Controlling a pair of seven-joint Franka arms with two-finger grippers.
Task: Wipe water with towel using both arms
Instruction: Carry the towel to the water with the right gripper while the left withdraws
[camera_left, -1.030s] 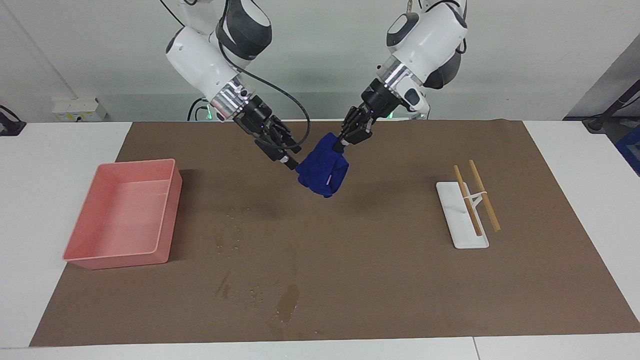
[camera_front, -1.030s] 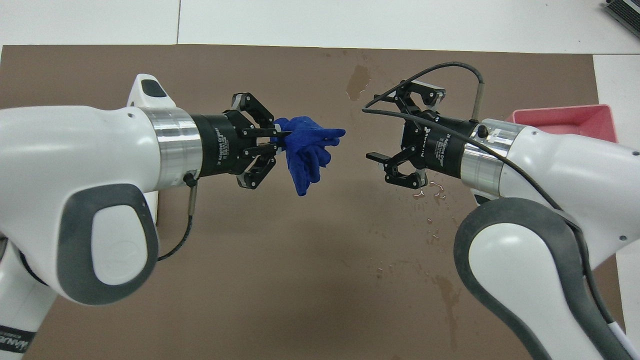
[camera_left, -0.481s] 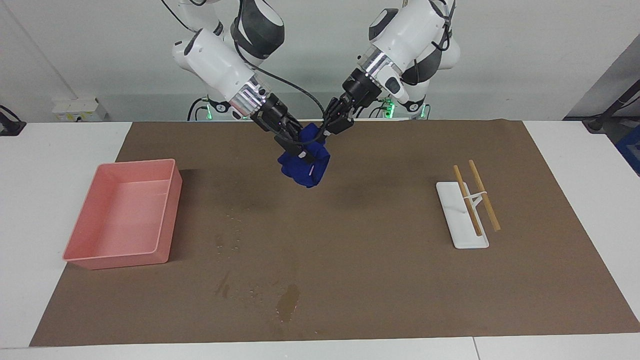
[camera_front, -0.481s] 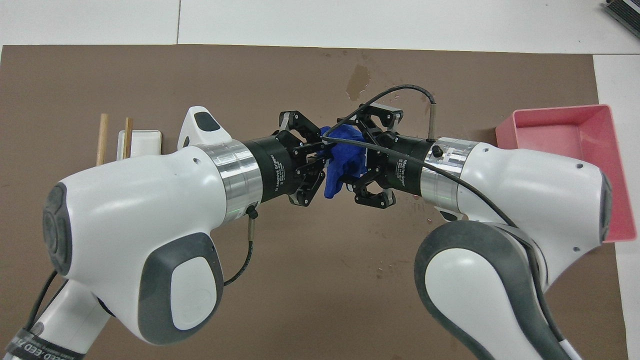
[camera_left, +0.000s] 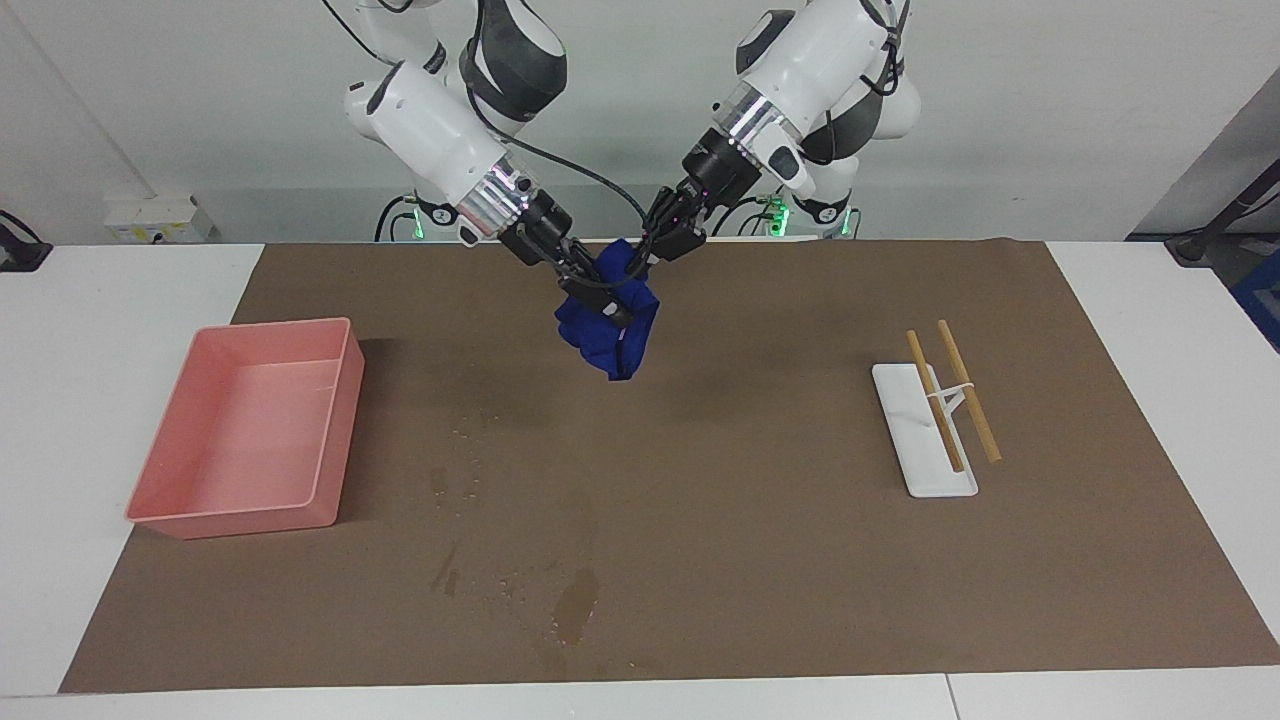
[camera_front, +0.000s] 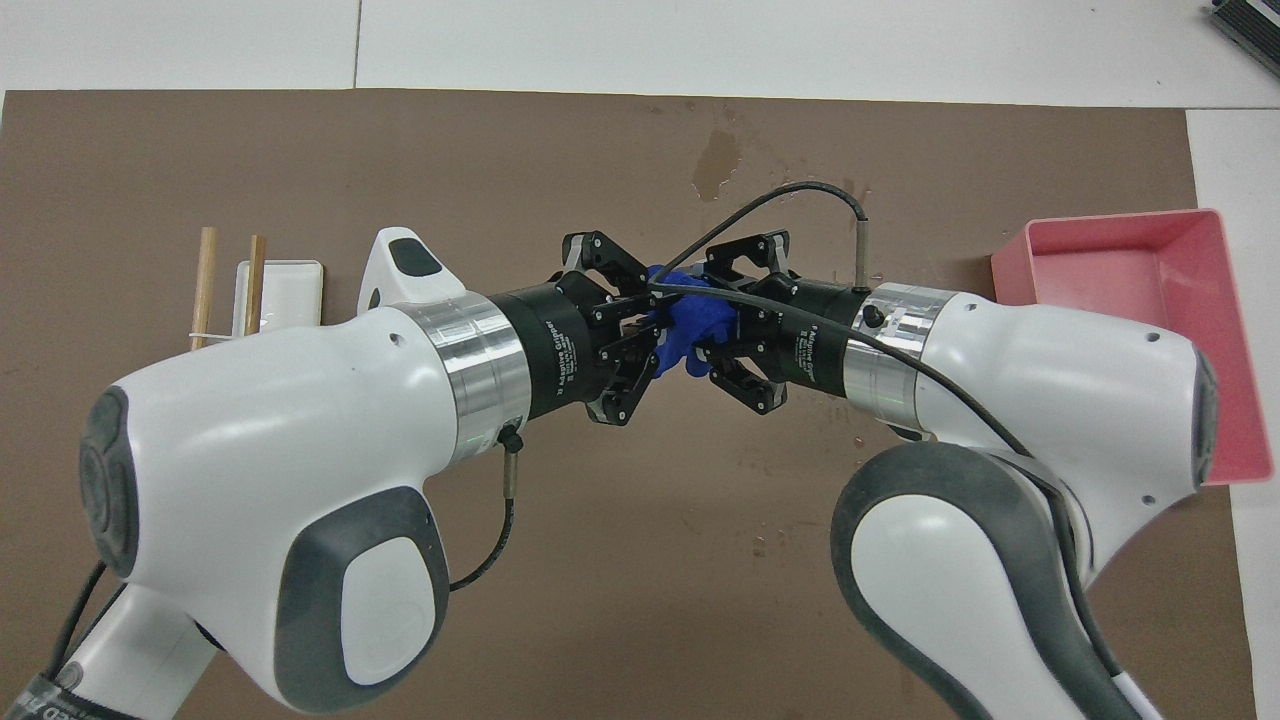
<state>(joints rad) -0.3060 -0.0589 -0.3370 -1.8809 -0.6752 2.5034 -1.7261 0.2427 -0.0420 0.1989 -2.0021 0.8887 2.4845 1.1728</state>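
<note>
The blue towel (camera_left: 606, 335) hangs bunched in the air between both grippers, over the brown mat nearer the robots than the water. It also shows in the overhead view (camera_front: 690, 322). My left gripper (camera_left: 642, 262) (camera_front: 655, 335) is shut on the towel's upper edge. My right gripper (camera_left: 603, 298) (camera_front: 708, 338) meets it tip to tip and is shut on the same bunch. The water is a darker blotch (camera_left: 578, 603) (camera_front: 715, 165) near the mat's edge farthest from the robots. Small droplets (camera_left: 445, 480) (camera_front: 858, 438) are scattered nearer the pink tray.
A pink tray (camera_left: 338, 430) (camera_front: 1215, 300) stands at the right arm's end of the mat. A white rest (camera_left: 915, 440) (camera_front: 285, 285) with two wooden sticks (camera_left: 968, 390) lies toward the left arm's end.
The left gripper carried the towel toward the right gripper. The right gripper, open a second ago, moved in and shut on the towel. Both now hold it, slightly higher.
</note>
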